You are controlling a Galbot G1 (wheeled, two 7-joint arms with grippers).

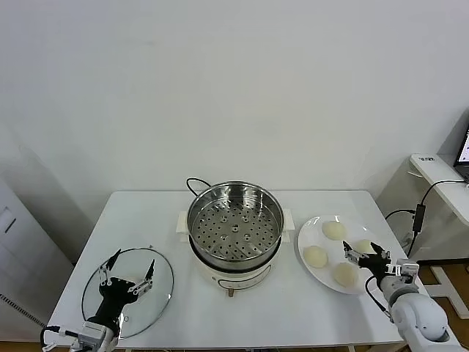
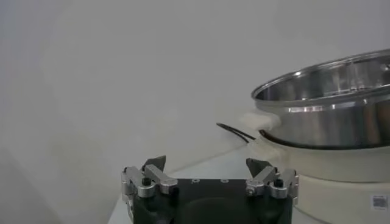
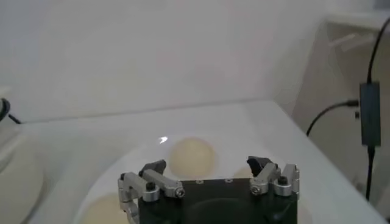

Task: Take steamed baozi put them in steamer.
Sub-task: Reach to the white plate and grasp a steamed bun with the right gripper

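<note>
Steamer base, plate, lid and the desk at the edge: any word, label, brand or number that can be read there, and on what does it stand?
No text can be read in any view.
Small sticker on the white base of the steamer: a code-like square pattern, too small to read.
Laptop screen on the side desk: lit, with marks too small to read.
Plate, glass lid, buns: no markings visible.

Fourth steamed baozi (image 1: 363, 246) largely covered by the right gripper (image 1: 364, 253) in the head view, steamer (image 2: 329, 115) cut off at the right edge of the left wrist view, glass lid (image 1: 161, 282) partly hidden beneath the left gripper (image 1: 130, 270), lower left of the head view.
</note>
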